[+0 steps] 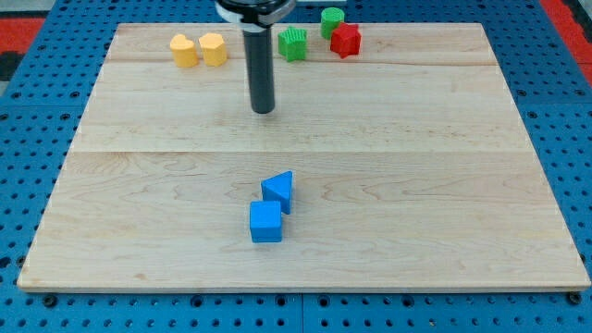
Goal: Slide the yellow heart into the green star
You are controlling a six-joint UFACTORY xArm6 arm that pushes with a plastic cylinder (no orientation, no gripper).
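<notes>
In the camera view, nearest me sits a small blue cube block (265, 223), and touching its upper right corner is a blue triangular block (278, 191). Both rest on the pale wooden tabletop (444, 185), which lies on a blue pegboard surface (18, 139).

I take the blue cube as my landmark. Well above it, toward the view's top, my tool is a straight dark rod with no jaws to open or close; it grips nothing. My tip (264, 110) rests on bare wood, well apart from every block.

Far up and to the left of the blue cube, near the tabletop's top edge, lies the yellow heart block (184, 51), with a second yellow block (214, 48), roughly hexagonal, touching or just beside it on its right. My tip is below and to the right of that pair.

Far up and slightly right of the blue cube stands the green star block (292, 43). Further right are a red star-like block (345, 41) and, just above it, a green cylinder-like block (332, 19). The rod stands between the yellow pair and the green star.
</notes>
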